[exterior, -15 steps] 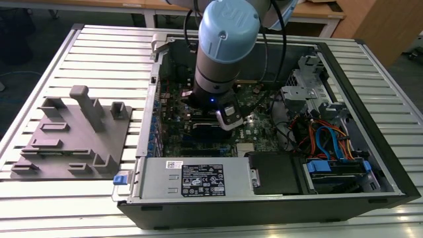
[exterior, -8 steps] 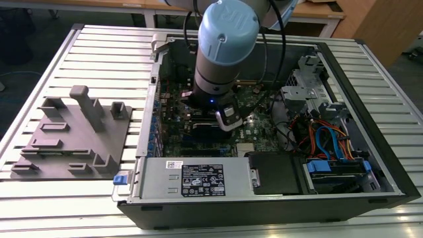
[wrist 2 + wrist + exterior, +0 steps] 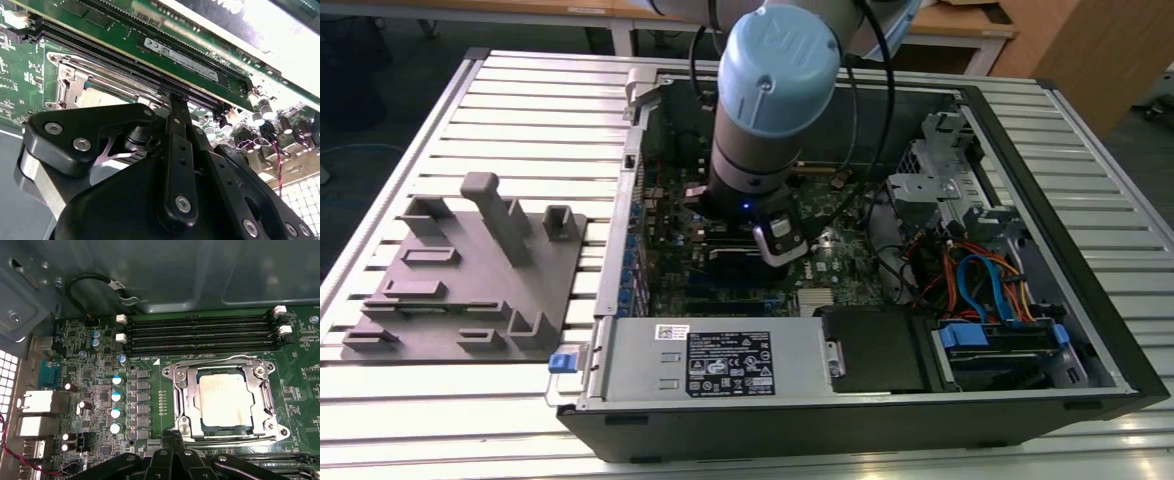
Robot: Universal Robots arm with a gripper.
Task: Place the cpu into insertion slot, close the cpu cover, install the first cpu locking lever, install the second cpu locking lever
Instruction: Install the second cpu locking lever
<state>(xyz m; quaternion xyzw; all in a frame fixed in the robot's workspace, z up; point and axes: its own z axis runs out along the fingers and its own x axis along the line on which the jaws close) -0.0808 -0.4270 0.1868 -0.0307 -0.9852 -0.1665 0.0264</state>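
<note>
The gripper [image 3: 172,452], shut and empty, hangs at the edge of the insertion slot [image 3: 226,437], where the cpu [image 3: 224,401] lies under the closed cpu cover [image 3: 187,390], so pressing should be slow and straight.

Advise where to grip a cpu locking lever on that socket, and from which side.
Judging from the first wrist view, take the cpu locking lever by its bent free end, coming from above. It's a thin wire rod lying flat beside the cpu cover, so the shaft offers little purchase.
</note>
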